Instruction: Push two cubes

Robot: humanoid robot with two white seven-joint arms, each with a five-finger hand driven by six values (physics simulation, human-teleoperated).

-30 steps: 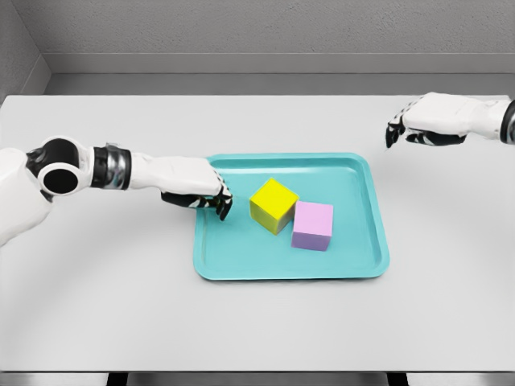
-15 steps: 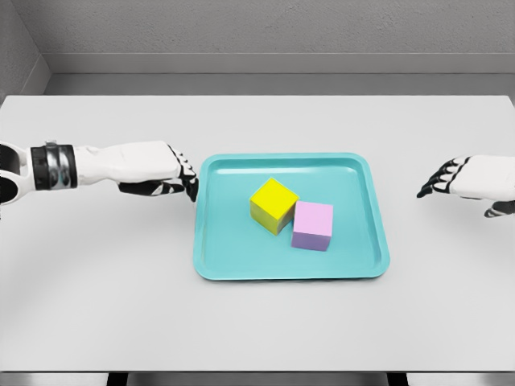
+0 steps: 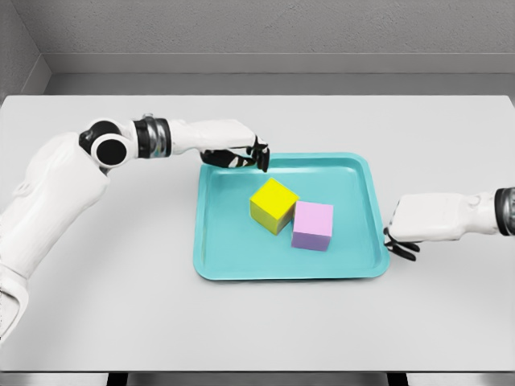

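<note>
A yellow cube and a pink cube sit side by side, touching, in the middle of a teal tray. My left hand hovers over the tray's back left rim, behind the yellow cube, its fingers curled downward and holding nothing. My right hand is low on the table just outside the tray's right rim, level with the pink cube, fingers curled under and empty.
The tray lies on a plain white table. A grey wall runs along the table's far edge.
The left hand swung from the tray's left side up to its back left rim. The right hand moved down and inward to the tray's right rim. The cubes have not moved.
</note>
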